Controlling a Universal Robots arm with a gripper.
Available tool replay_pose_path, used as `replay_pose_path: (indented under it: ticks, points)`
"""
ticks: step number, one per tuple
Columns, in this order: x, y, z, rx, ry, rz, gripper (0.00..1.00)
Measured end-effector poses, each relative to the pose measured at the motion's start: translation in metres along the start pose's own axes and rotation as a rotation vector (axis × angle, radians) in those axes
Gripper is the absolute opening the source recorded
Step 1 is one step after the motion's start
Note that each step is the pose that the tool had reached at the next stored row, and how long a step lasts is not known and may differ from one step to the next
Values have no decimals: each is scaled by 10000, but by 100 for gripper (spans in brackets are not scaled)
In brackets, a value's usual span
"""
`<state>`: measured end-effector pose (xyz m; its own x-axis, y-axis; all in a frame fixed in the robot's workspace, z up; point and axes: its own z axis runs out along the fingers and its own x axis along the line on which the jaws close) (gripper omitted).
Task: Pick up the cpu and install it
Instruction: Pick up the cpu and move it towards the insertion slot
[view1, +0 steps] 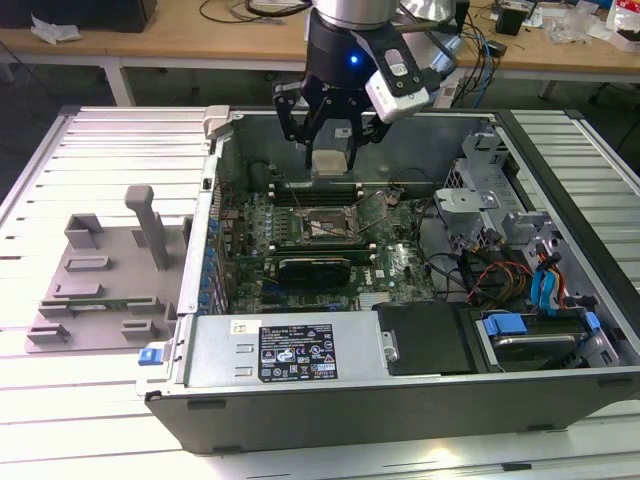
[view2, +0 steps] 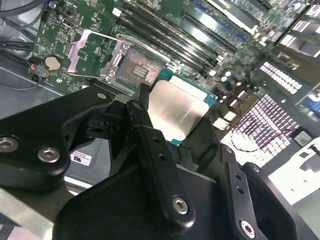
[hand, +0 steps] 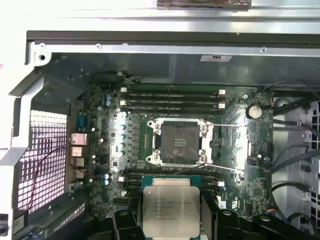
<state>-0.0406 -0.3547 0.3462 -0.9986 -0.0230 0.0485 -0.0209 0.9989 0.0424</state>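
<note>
Hovering above the motherboard (view1: 400, 265) of the open computer case (view1: 300, 400), near its open socket (hand: 179, 142), the cpu (hand: 171, 210) is held flat, clamped in the jaws of the gripper (view1: 331, 150).

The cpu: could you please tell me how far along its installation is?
Pick-up looks done: the gripper is shut on the cpu, held above the motherboard of the open computer case. In hand: it hangs short of the socket, whose frame stands open and empty. Left: the cpu is not yet seated.
</note>
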Motion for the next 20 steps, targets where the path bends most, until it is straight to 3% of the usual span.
replay_pose_path:
  ticks: [3, 7, 11, 12, 20]
  points:
    - [-46, 54, 34, 2, 16, -1, 55]
    - [-50, 66, 105, 6, -70, -59, 55]
    - [-58, 92, 227, 8, -95, -100, 55]
    - [-60, 101, 252, 11, -135, -119, 55]
    - [-63, 120, 302, 13, -164, -143, 55]
